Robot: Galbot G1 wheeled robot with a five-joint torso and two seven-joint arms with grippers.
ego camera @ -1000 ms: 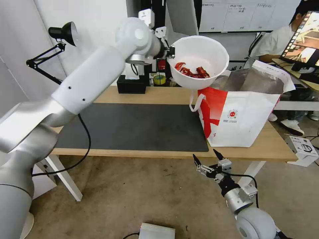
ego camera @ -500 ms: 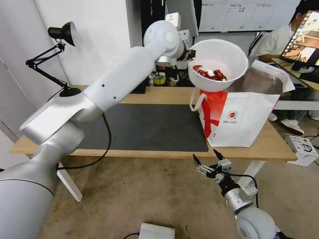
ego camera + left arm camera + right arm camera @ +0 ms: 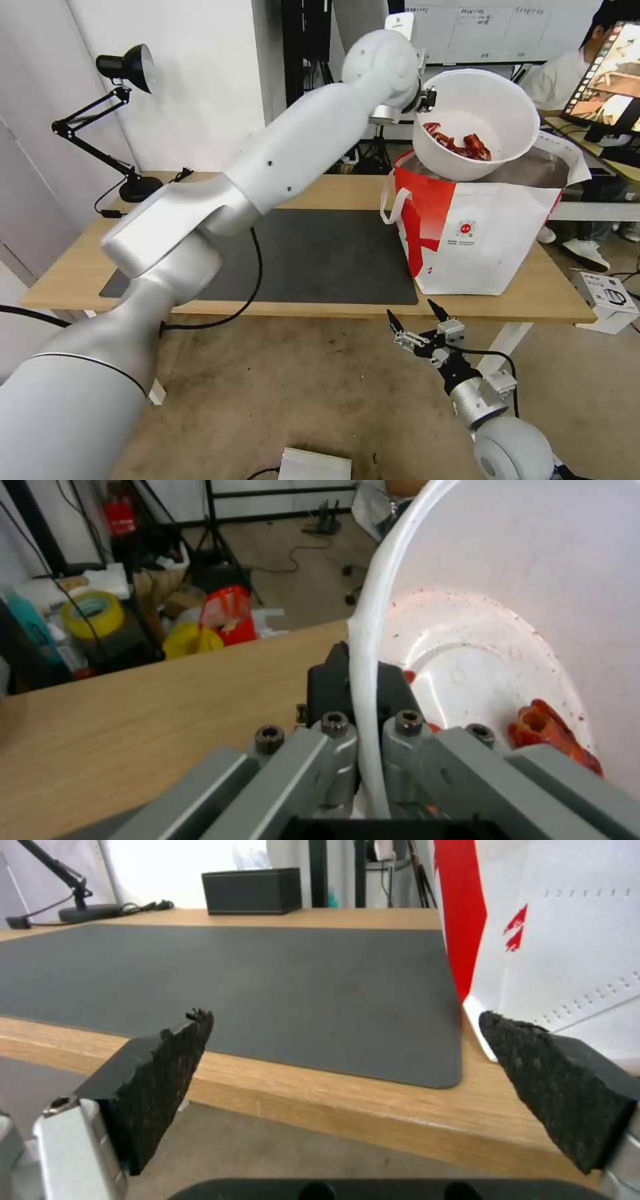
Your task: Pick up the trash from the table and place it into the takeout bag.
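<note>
A white round bowl [image 3: 477, 123] with red scraps [image 3: 463, 143] hangs tilted just above the open mouth of the white and red takeout bag [image 3: 480, 233], which stands on the right end of the table [image 3: 320, 193]. My left gripper [image 3: 427, 100] is shut on the bowl's rim [image 3: 363, 680], one finger inside and one outside. The red scraps [image 3: 553, 735] lie at the bowl's bottom. My right gripper [image 3: 417, 319] is open below the table's front edge, nothing between its fingers [image 3: 167, 1075], in front of the bag [image 3: 573, 940].
A dark grey mat [image 3: 300, 257] covers the table's middle. A black desk lamp [image 3: 127, 67] stands at the back left, and a black tissue box [image 3: 252, 884] sits at the far edge. A white box [image 3: 607, 300] lies on the floor at the right. A person sits behind the bag.
My left arm has carried the bowl to the right, from beside the bag's left edge to over its opening. The right arm has not moved.
</note>
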